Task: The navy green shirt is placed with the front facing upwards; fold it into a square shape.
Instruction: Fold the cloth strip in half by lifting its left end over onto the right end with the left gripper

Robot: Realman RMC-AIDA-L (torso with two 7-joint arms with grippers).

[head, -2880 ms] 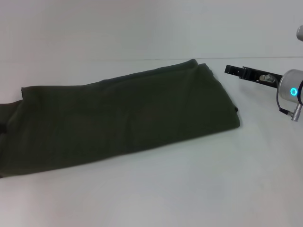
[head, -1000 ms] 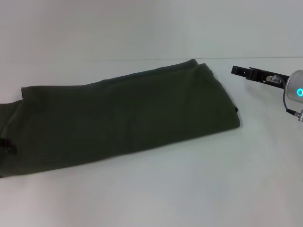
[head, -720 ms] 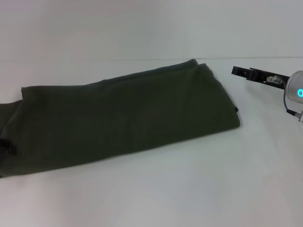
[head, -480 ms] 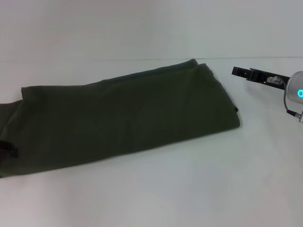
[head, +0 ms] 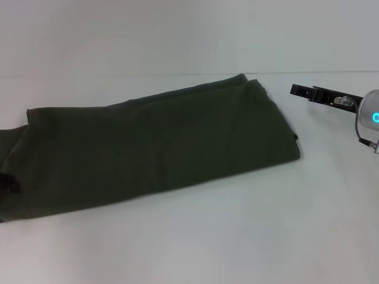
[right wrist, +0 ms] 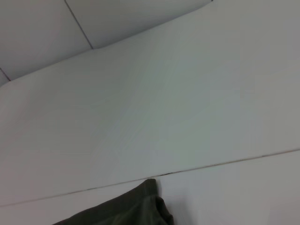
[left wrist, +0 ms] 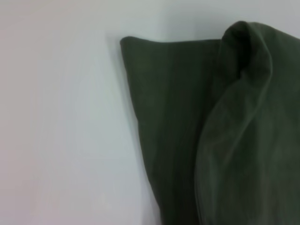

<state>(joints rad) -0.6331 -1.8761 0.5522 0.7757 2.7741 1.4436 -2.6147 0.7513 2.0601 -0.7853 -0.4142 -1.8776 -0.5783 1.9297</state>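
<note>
1. Two pincers: my left pincer [head: 8,180] just crept onto the shirt's [head: 154,142] left end; grip, can't tell.
2. Right pincer [head: 299,90] is off to the right, empty.
3. Shirt's a long band on the counter [head: 237,236], so I'd guess a crosswise fold is next.

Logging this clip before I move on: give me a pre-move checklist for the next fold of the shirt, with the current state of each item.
1. The navy green shirt is folded into a long band: ok.
2. Square shape reached: not ok.
3. Shirt flat: not ok, the left wrist view shows a raised fold.
4. Right gripper clear of cloth, above the table: ok.
5. Left gripper at the shirt's left end: ok; grasp: cannot tell.
</note>
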